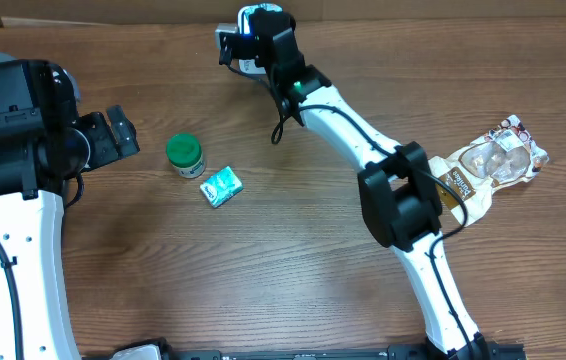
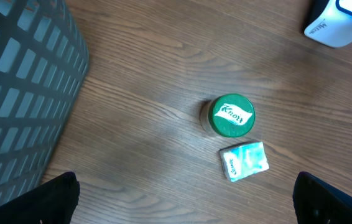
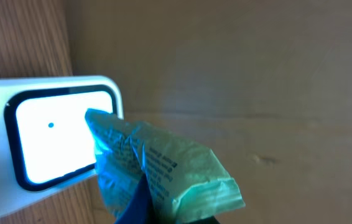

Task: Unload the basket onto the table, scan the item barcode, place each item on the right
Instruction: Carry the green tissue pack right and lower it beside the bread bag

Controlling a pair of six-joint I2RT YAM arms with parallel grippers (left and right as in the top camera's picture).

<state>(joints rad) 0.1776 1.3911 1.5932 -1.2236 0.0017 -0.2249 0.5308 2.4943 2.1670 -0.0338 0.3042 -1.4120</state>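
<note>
My right gripper is at the far middle of the table, shut on a crinkled teal packet. The right wrist view has that packet right in front of the scanner's glowing white window, its printed side turned toward the camera. The scanner is a small white box, mostly hidden under the right wrist in the overhead view. At the left my left gripper is open, with its fingertips wide apart over bare wood. A green-lidded jar and a second teal packet lie ahead of it.
A grey mesh basket stands at the table's left edge beside the left arm. A clear snack bag lies at the right. The jar and loose teal packet sit left of centre.
</note>
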